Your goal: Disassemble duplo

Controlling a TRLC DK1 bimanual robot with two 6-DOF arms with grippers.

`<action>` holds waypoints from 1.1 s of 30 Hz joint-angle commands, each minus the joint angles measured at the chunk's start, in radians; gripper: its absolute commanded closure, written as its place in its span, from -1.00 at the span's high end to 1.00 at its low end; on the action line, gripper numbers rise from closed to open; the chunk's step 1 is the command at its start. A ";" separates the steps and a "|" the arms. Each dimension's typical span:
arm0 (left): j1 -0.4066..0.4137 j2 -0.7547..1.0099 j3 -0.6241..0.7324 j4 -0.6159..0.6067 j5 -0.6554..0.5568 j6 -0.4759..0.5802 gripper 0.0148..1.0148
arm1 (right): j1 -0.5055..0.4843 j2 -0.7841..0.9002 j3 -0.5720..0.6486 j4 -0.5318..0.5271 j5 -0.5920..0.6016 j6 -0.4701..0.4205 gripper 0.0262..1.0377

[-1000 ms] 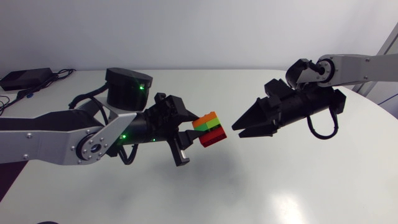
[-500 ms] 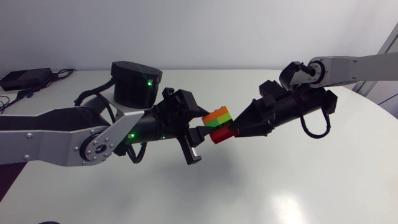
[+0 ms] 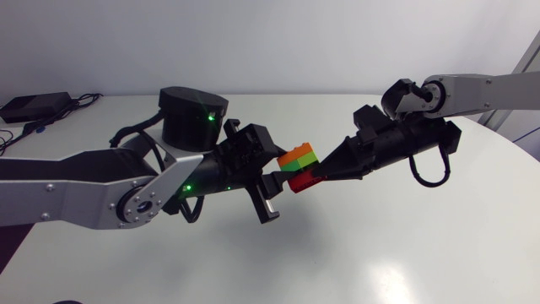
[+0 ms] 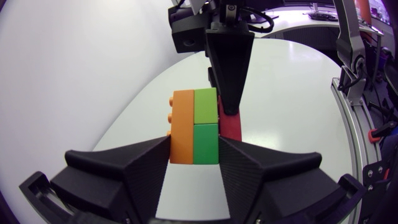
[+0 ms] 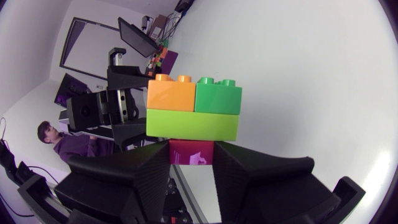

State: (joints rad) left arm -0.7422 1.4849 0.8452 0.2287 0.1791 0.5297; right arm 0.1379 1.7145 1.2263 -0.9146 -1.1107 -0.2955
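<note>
Brick stack [image 3: 298, 167] held in the air above the table [image 3: 405, 253], midway between the two arms. The left gripper [image 4: 194, 149] is closed on the stack, one finger against the orange brick [image 4: 182, 127], the other against a green brick [image 4: 206, 142]. The right gripper [image 5: 191, 158] clamps the red brick [image 5: 189, 151] at the opposite end, from both sides.
</note>
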 commanded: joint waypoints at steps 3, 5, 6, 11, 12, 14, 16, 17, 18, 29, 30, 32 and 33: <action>-0.016 0.023 0.060 0.008 0.007 -0.022 -0.10 | 0.035 -0.056 -0.063 0.051 0.000 0.009 -0.64; -0.009 0.028 0.074 0.003 0.007 -0.034 -0.10 | 0.042 -0.064 -0.082 0.072 0.008 0.007 -0.64; -0.008 0.032 0.077 0.001 0.007 -0.036 -0.10 | 0.046 -0.064 -0.085 0.077 0.015 0.007 -0.64; -0.002 0.044 0.095 -0.005 0.008 -0.048 -0.10 | 0.066 -0.078 -0.108 0.099 0.048 0.007 -0.64; 0.006 0.048 0.101 -0.008 0.014 -0.050 -0.10 | 0.066 -0.081 -0.113 0.103 0.051 0.007 -0.64; 0.021 0.046 0.104 -0.008 0.016 -0.051 -0.10 | 0.060 -0.082 -0.122 0.106 0.069 0.006 -0.64; 0.038 0.037 0.101 -0.009 0.016 -0.045 -0.10 | 0.046 -0.092 -0.137 0.109 0.097 -0.004 -0.64; 0.050 0.025 0.094 -0.011 0.016 -0.036 -0.10 | 0.035 -0.102 -0.151 0.118 0.132 -0.010 -0.64; 0.060 0.014 0.083 -0.011 0.016 -0.019 -0.10 | 0.034 -0.118 -0.169 0.141 0.186 -0.008 -0.64; -0.036 -0.071 -0.138 0.153 -0.222 0.257 -0.10 | 0.115 -0.112 -0.300 0.364 0.528 0.012 -0.59; -0.057 -0.071 -0.156 0.173 -0.250 0.286 -0.10 | 0.129 -0.108 -0.306 0.376 0.551 0.015 -0.58; -0.097 -0.067 -0.196 0.224 -0.313 0.345 -0.10 | 0.152 -0.107 -0.318 0.396 0.594 0.024 -0.57; -0.112 -0.064 -0.219 0.271 -0.337 0.377 -0.10 | 0.161 -0.107 -0.323 0.402 0.609 0.027 -0.57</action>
State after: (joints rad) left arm -0.8276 1.4303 0.6689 0.4488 -0.1276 0.8200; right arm 0.2806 1.5871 0.9371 -0.5232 -0.5220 -0.2867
